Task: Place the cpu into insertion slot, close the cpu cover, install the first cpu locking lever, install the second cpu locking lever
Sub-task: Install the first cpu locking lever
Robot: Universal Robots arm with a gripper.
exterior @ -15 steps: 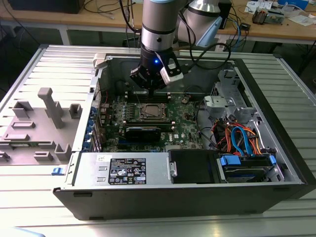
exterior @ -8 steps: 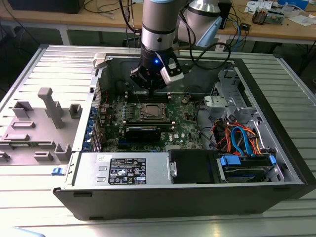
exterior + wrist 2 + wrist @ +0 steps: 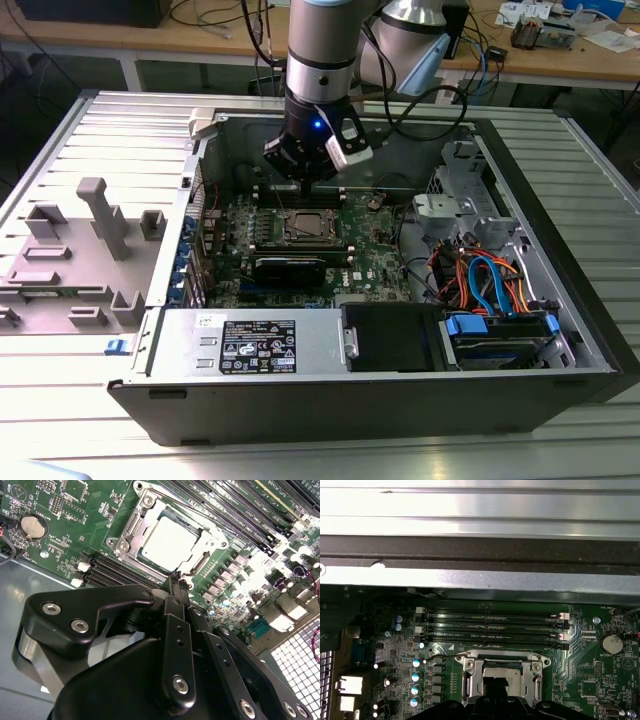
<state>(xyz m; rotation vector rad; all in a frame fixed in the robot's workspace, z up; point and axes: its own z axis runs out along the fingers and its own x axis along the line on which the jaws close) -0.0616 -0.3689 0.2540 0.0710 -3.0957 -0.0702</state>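
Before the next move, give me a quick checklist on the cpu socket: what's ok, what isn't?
1. cpu seated in the insertion slot: ok, its silver top lies flat inside the rim.
2. cpu cover down over the cpu: ok, the frame lies around the chip, which shows through its window.
3. Wire locking lever latched: cannot tell.
4. Hand at the socket: ok, its tip sits by the cover's edge.
5. Hand touching the cover or lever: cannot tell.
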